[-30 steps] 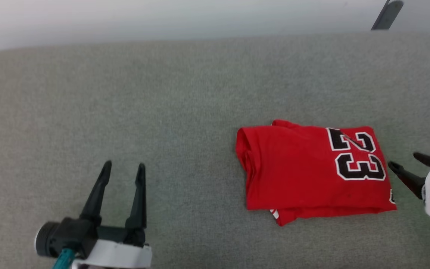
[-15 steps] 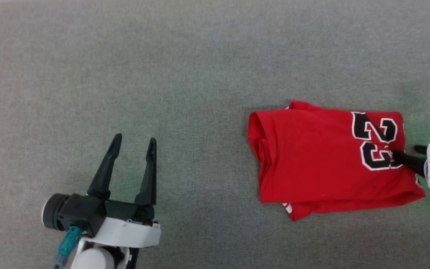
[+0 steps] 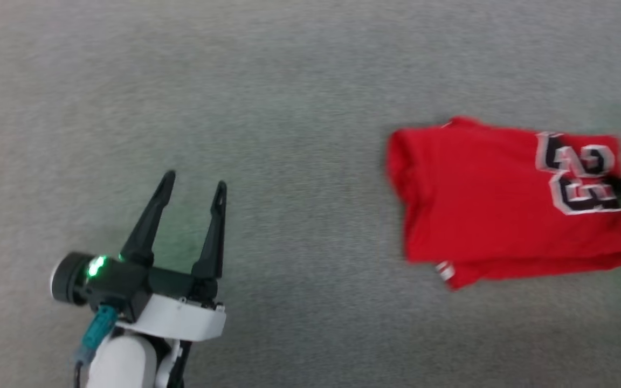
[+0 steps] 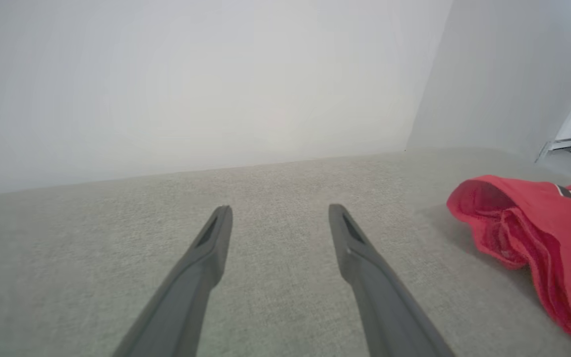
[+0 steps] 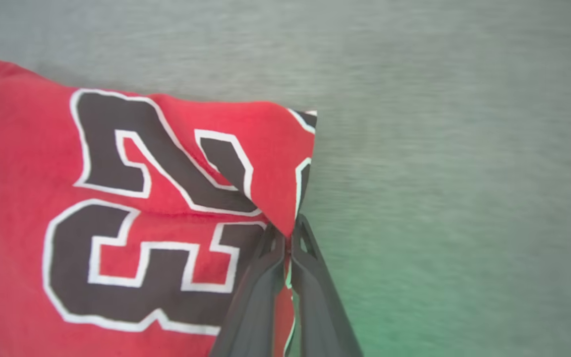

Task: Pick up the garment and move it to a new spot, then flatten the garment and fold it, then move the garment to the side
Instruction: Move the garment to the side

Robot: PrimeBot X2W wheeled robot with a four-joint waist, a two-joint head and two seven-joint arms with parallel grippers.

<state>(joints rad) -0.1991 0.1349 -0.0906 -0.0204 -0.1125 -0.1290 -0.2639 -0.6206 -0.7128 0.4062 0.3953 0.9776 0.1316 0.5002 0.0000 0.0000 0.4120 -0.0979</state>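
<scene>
My right claw (image 5: 288,230) is pressed together on the garment (image 3: 504,205), fingers pinching a peak of red cloth at the edge nearest me, just by the number. My left claw (image 3: 195,179) is spread wide and holding nothing, well apart from the shirt over bare grey surface (image 3: 289,108). The garment lies on that grey fabric out to my right, folded into a rough rectangle, and the cloth by my pinch is tented up while the rest sits flat. It looks soft, light and limp to me, so weight should be no trouble. The worry is the stack: I cannot tell if I have every layer or just the top ones, and from one edge the fold could slide open or trail. My judgement is that the grip belongs where it is, shallow on the thick folded edge, and a low pull looks safer than a high lift. As for looks, it is bright red with a black "23" (image 5: 132,218) outlined in white, rolled layers show at the far end (image 4: 503,233), and a scrap of white-and-red striped trim (image 3: 444,269) pokes out underneath.
</scene>
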